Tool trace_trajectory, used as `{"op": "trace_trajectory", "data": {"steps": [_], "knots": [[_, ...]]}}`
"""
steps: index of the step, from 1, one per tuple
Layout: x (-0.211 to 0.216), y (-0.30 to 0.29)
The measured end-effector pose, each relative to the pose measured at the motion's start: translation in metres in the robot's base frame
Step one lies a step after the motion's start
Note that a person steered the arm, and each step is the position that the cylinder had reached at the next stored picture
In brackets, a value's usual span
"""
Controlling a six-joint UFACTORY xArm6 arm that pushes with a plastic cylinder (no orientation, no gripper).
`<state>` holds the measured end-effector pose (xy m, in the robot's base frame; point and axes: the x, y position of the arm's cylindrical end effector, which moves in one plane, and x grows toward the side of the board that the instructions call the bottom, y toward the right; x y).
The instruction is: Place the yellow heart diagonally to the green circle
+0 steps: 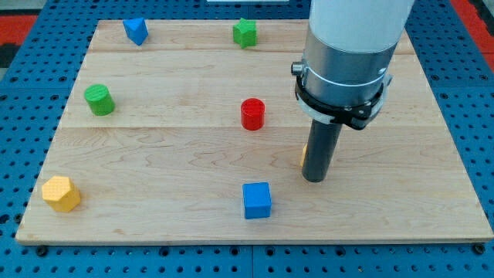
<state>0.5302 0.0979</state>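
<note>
A green circle block (99,100) stands at the view's left on the wooden board (177,154). My tip (315,179) rests on the board right of centre. Only a thin yellow-orange sliver of a block (303,154) shows at the rod's left edge, touching it; the rod hides the rest, so its shape cannot be made out. A yellow block (60,193), which looks hexagonal, sits near the bottom left corner, far from my tip.
A red cylinder (252,113) stands left of the rod. A blue cube (257,200) lies to the lower left of my tip. A blue block (135,31) and a green star-like block (245,32) sit near the top edge.
</note>
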Motion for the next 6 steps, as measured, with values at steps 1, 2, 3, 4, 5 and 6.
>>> {"op": "trace_trajectory", "data": {"steps": [1,2,3,4,5,6], "knots": [[-0.007,0.098],[-0.038,0.112],[-0.036,0.051],[-0.026,-0.016],[-0.026,-0.047],[-0.026,-0.044]]}}
